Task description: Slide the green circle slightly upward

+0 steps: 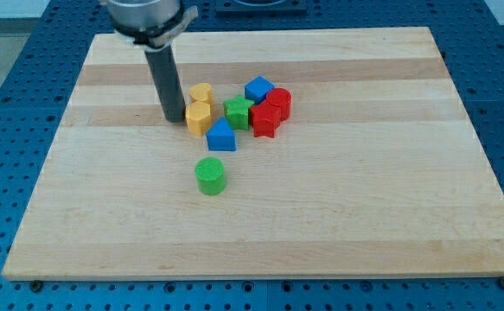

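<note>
The green circle (210,175) is a short green cylinder standing alone on the wooden board, below the cluster of blocks. My tip (174,119) is at the end of the dark rod, up and to the left of the green circle and clearly apart from it. The tip stands just left of a yellow block (198,118), close to it; I cannot tell if they touch.
A cluster lies above the green circle: a second yellow block (201,93), a blue triangular block (220,136), a green star-like block (238,112), a blue block (258,89), and two red blocks (265,120) (278,102). The wooden board (364,199) sits on a blue perforated table.
</note>
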You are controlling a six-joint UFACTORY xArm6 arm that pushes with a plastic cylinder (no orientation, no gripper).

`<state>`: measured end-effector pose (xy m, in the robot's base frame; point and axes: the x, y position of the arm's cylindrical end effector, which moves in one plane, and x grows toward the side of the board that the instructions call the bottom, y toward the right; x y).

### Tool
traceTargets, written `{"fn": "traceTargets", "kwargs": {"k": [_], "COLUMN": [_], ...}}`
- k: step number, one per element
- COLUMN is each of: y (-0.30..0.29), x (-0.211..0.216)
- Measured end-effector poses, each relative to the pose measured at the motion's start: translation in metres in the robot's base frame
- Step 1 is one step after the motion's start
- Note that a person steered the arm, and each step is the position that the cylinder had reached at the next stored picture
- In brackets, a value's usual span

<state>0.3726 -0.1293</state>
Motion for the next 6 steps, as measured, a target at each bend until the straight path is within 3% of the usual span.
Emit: {"fn": "traceTargets", "kwargs": {"k": [1,3,4,5,6], "y": [0.018,0.004,-0.060,-0.079,0.007], "x": [-0.024,-0.020,0.056,0.144,0.165]}}
